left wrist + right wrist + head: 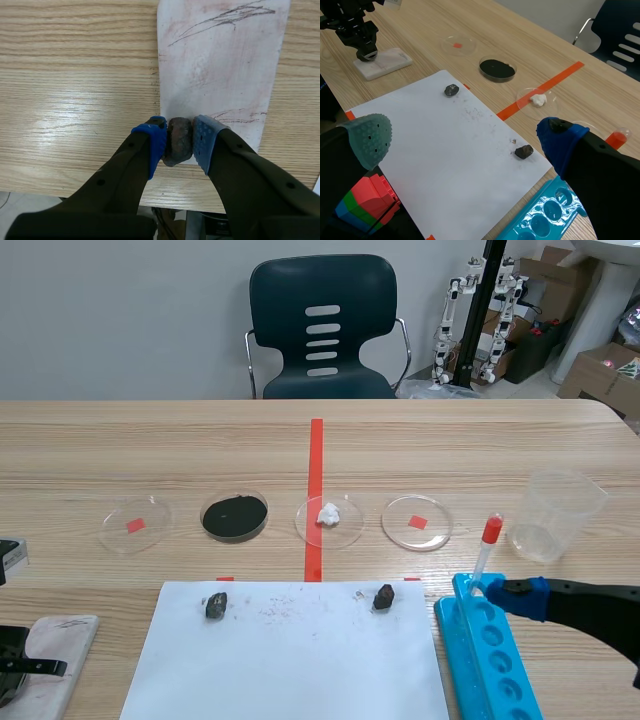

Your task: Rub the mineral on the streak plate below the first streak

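My left gripper [179, 134] is shut on a dark brown mineral [178, 146], which sits at the near edge of the white streak plate [220, 65]. A long grey streak [225, 17] marks the plate's far end, and a fainter one [235, 117] lies close to the mineral. In the scene view the plate [60, 640] lies at the table's front left corner, with only part of the left arm [20, 665] showing. My right gripper [465, 140] hangs open beside the white paper [445, 150], holding nothing; its blue pad [525, 597] shows over the tube rack.
Two dark minerals [215, 606] [384, 597] lie on the paper [290, 660]. Behind it stand several petri dishes, one with black powder [235, 516] and one with white bits [329, 517]. A plastic cup [555, 515] and a blue tube rack [490, 660] with a red-capped tube [487, 545] stand at the right.
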Robot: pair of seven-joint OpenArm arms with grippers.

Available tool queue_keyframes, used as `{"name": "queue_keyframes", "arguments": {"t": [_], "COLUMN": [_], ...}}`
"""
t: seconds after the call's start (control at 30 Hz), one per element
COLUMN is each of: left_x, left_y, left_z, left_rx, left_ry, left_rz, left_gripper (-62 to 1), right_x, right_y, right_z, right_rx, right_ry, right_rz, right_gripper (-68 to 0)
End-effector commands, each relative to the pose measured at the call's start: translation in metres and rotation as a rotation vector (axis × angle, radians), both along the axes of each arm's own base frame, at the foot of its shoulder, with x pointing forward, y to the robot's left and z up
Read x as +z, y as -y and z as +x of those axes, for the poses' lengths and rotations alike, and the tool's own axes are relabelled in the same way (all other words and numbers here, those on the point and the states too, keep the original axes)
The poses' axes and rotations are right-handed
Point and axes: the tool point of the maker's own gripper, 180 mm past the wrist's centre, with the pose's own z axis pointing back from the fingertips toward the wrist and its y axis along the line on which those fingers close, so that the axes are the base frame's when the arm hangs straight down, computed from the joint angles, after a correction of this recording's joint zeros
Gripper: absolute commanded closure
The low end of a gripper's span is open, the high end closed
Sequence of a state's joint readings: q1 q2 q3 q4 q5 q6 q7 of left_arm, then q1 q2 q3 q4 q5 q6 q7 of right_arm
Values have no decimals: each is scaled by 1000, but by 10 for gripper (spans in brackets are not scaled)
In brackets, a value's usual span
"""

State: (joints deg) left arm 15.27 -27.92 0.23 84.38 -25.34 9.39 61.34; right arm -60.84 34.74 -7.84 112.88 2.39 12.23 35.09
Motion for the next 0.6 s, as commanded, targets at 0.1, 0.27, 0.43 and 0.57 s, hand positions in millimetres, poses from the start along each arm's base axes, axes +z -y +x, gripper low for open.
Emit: {"name": "queue_keyframes", "arguments": {"t": [0.1, 0.27, 0.43, 0.57], "left_x": [-4, -5, -2, -4], "left_y": [24, 46, 59, 52], "left_z": [-1, 1, 5, 3], "left_rx": [-21, -42, -53, -53], "left_ry": [6, 23, 44, 33], "left_rz": [-113, -207, -277, -241], "left_gripper": [-100, -100, -100, -100], "right_x": [11, 11, 11, 11], "right_y": [-1, -1, -1, -1], "right_z": [5, 5, 5, 5], "right_rx": [-8, -8, -8, -8], "right_ry": [33, 33, 33, 33], "right_rz": [24, 24, 24, 24], "right_gripper": [-606, -606, -606, -606]}}
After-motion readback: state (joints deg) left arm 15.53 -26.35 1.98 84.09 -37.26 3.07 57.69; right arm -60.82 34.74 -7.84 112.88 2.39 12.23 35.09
